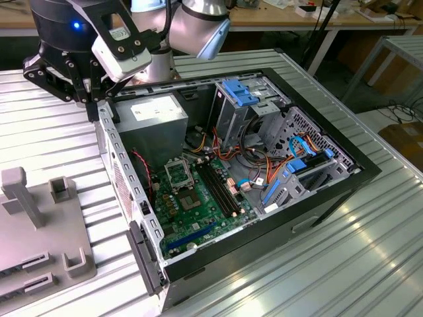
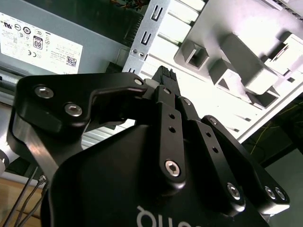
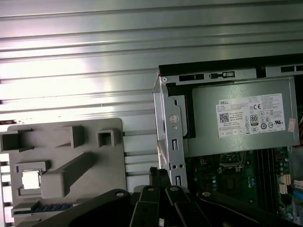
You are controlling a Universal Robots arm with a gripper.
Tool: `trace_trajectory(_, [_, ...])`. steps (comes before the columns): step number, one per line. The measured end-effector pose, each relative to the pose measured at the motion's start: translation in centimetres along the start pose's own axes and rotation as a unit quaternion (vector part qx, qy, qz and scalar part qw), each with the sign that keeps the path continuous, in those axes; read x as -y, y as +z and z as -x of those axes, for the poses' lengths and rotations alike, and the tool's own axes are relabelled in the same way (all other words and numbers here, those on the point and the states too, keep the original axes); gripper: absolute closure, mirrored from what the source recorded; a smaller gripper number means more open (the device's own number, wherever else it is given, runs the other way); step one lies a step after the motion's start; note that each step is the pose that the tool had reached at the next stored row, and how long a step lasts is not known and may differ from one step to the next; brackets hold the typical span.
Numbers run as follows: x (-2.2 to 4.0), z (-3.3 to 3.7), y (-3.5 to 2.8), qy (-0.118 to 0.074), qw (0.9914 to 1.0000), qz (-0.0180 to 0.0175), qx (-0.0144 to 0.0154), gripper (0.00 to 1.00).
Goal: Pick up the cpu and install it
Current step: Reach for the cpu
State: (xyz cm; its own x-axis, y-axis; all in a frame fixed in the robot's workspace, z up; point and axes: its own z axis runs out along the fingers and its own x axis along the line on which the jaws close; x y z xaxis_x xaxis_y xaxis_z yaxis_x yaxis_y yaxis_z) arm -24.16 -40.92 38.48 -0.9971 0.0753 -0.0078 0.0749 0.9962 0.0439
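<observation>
Hand [image 3: 158, 174] nr case [image 3: 171, 118]; cpu [image 3: 31, 179] in tray [image 3: 94, 137]

Cpu [image 3: 31, 179] in tray [image 3: 66, 137] recess, tray beside open PC case [image 3: 171, 118] w/ mobo [image 3: 208, 175] inside.

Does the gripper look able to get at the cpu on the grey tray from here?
Probably yes. The cpu lies uncovered in a pocket of the grey tray, with nothing over it. The gripper hangs shut by the computer case wall, beside the tray, with open space between them.
</observation>
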Motion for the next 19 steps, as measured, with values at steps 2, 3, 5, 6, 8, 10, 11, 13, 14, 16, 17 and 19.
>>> trace_trajectory(2, [0.02, -0.21, 0.01, 0.000, 1.00000, 0.0000, 0.0001, 0.89])
trace_trajectory(3, [0.02, -0.29, 0.01, 0.000, 1.00000, 0.0000, 0.0000, 0.89])
trace_trajectory(5, [0.05, -0.62, 0.03, 0.000, 1.00000, 0.0000, 0.0000, 0.89])
trace_trajectory(6, [0.06, -0.73, 0.03, 0.000, 1.00000, 0.0000, 0.0000, 0.89])
trace_trajectory(8, [0.10, -1.02, 0.05, 0.000, 1.00000, 0.0000, 0.0000, 0.89])
trace_trajectory(10, [0.22, -1.35, 0.10, 0.000, 1.00000, 0.0000, 0.0000, 0.89])
trace_trajectory(11, [0.41, -1.66, 0.13, 0.000, 1.00000, 0.0000, 0.0000, 0.89])
trace_trajectory(13, [0.65, -2.01, 0.16, 0.000, 1.00000, 0.0000, 0.0000, 0.89])
trace_trajectory(14, [0.80, -2.23, 0.18, 0.000, 1.00000, 0.0000, 0.0000, 0.89])
trace_trajectory(16, [1.11, -2.72, 0.21, 0.000, 1.00000, 0.0000, 0.0000, 0.89])
trace_trajectory(17, [1.23, -2.90, 0.21, 0.000, 1.00000, 0.0000, 0.0000, 0.89])
trace_trajectory(19, [1.46, -3.43, 0.23, 0.000, 1.00000, 0.0000, 0.0000, 0.89])
